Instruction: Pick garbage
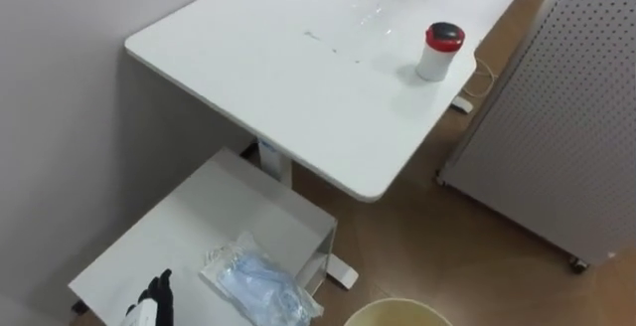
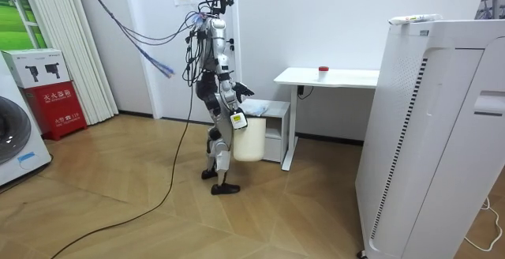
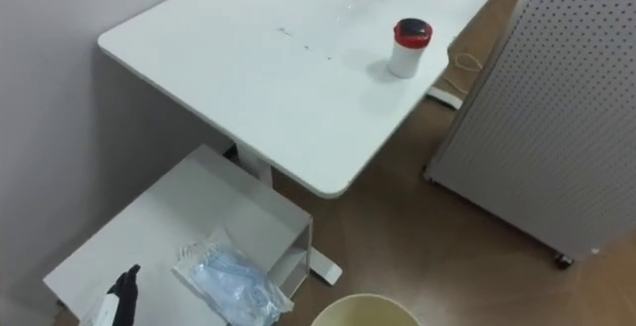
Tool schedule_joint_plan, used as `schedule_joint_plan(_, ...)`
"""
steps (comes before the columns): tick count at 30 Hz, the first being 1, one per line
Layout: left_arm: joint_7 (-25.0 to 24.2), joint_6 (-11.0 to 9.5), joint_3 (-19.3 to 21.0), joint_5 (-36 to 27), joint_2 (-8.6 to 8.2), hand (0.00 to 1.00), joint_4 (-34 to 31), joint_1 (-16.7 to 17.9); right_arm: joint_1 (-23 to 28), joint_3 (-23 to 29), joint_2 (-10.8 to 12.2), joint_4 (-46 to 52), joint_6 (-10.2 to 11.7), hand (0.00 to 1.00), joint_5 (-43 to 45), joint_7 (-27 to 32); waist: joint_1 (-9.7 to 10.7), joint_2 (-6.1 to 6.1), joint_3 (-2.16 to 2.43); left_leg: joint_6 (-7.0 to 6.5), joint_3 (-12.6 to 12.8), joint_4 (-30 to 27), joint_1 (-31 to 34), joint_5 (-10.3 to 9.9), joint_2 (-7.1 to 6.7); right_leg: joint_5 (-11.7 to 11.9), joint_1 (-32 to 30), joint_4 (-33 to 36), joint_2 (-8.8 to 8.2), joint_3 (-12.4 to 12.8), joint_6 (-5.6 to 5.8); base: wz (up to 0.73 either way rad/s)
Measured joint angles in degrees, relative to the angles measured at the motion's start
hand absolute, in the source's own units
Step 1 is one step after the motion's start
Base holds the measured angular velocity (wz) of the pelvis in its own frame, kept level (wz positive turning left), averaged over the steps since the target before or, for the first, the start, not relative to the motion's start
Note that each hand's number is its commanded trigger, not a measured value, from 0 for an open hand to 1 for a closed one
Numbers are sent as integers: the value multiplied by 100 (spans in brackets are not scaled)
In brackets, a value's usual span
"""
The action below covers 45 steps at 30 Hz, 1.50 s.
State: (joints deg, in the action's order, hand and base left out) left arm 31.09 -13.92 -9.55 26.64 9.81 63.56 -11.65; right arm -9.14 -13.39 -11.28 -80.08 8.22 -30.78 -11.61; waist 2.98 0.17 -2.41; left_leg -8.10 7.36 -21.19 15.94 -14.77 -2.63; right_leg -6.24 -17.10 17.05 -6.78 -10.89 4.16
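A crumpled clear plastic bag with blue material inside [image 1: 260,281] lies on the near right part of a low white cabinet [image 1: 214,212]. My left hand [image 1: 154,296] shows at the bottom edge, left of the bag and apart from it, its dark fingers straight and holding nothing. In the room view I stand beside the cabinet [image 2: 272,125] with my right hand [image 2: 233,115] at the rim of a cream bin [image 2: 248,139] hanging in front of my legs. The bin's rim [image 1: 397,312] shows at the bottom of the eye views.
A white desk [image 1: 298,78] stands above and behind the cabinet, with a red-lidded white container [image 1: 440,50] near its right edge. A perforated white panel on wheels [image 1: 566,117] stands to the right. Brown floor lies between.
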Motion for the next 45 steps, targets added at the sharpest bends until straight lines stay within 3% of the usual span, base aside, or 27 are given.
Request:
schedule_joint_plan(3, 95, -5, -126, 4, -40, 0, 104, -129, -77, -124, -2, -2, -2, 100, -30, 27, 53, 57, -50, 0, 11, -30, 76, 0, 1, 0, -93, 53, -8, 15, -1, -1)
schedule_joint_plan(12, 367, -4, -278, -14, -141, 0, 136, -380, -250, -233, 17, 6, -3, 100, -81, 169, 157, 64, -71, -2, 76, -175, 540, 3, 14, -15, -630, 280, -18, 69, -26, -3)
schedule_joint_plan(16, 462, 32, -377, -12, -135, 0, 325, -798, -510, -451, 26, 3, -30, 100, -131, 291, 176, 64, -100, -1, 110, -288, 859, 4, 25, -23, -956, 383, -19, 124, -44, -2)
schedule_joint_plan(18, 463, 77, -421, -14, -116, 0, 384, -926, -546, -460, 27, 4, -30, 100, -153, 296, 218, 87, -124, -1, 107, -357, 951, 4, 47, -20, -1006, 389, -12, 105, -49, 2)
schedule_joint_plan(20, 463, 125, -429, -15, -57, 0, 380, -1056, -554, -468, 28, 4, -35, 100, -332, 302, 262, 74, -191, 1, 113, -402, 1033, 3, 64, -35, -1098, 472, -20, 63, -74, 4)
schedule_joint_plan(28, 553, 200, -424, 56, 71, 0, 298, -1643, -590, -453, 0, 216, -3, 100, -720, 394, 392, 115, -230, 3, 162, -841, 1679, 2, 116, -114, -1729, 887, -36, 131, -158, 2)
schedule_joint_plan(34, 820, 201, -428, 54, 120, 0, 301, -1772, -604, -451, -12, 251, -32, 100, -1049, 395, 559, 152, -278, 38, 170, -893, 1766, -17, 111, -165, -1929, 1195, -105, 128, -224, 2)
schedule_joint_plan(42, 995, 278, -493, 55, 131, 0, 391, -1831, -605, -463, -16, 345, -73, 100, -1477, 395, 696, 153, -286, 101, 138, -1214, 2180, -51, 199, -173, -2302, 1480, -94, 107, -317, 1)
schedule_joint_plan(45, 977, 307, -694, 52, 134, 0, 600, -1927, -668, -569, -11, 348, -74, 100, -1507, 388, 835, 148, -306, 117, 108, -1295, 2264, -52, 200, -196, -2375, 1583, -89, 57, -354, 5)
